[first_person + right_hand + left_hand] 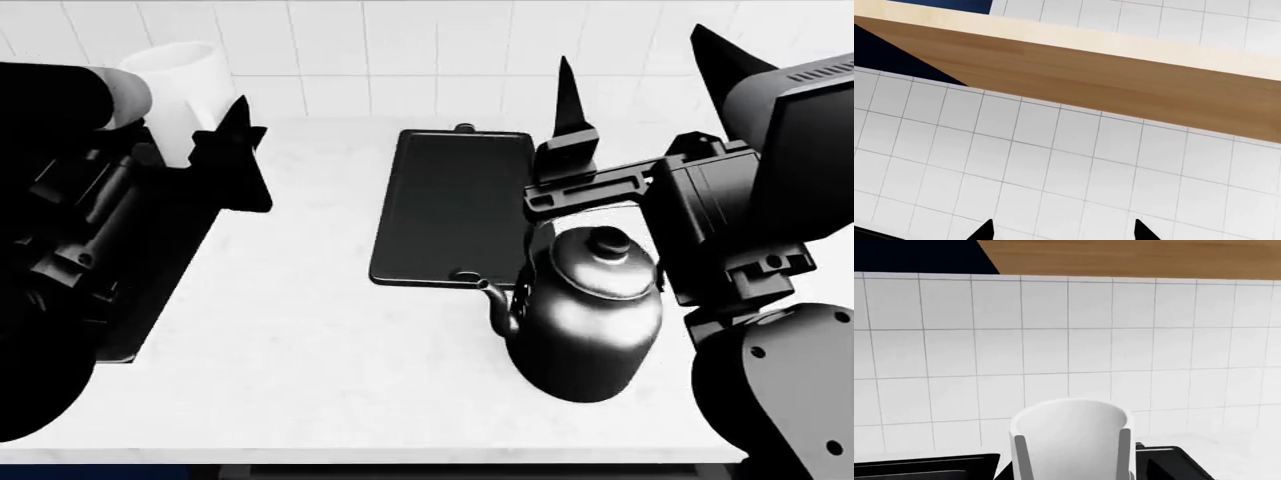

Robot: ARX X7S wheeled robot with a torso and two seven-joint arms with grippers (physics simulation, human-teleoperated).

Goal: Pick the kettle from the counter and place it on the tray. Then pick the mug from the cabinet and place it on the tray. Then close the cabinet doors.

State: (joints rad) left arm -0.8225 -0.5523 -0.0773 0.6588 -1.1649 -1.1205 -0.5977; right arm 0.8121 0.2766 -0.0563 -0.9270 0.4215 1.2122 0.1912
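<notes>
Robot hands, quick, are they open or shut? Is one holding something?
Left gripper: cannot tell if open or shut; nothing seen in it.
Right gripper: open, holding nothing, above the kettle.

Bright even light; glare washes out counter [307,350]; sharp renders, faint shadows.

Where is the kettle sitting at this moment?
In the head view the kettle stands on the counter, right of centre, just off the tray's near right corner and below the right gripper.
</notes>
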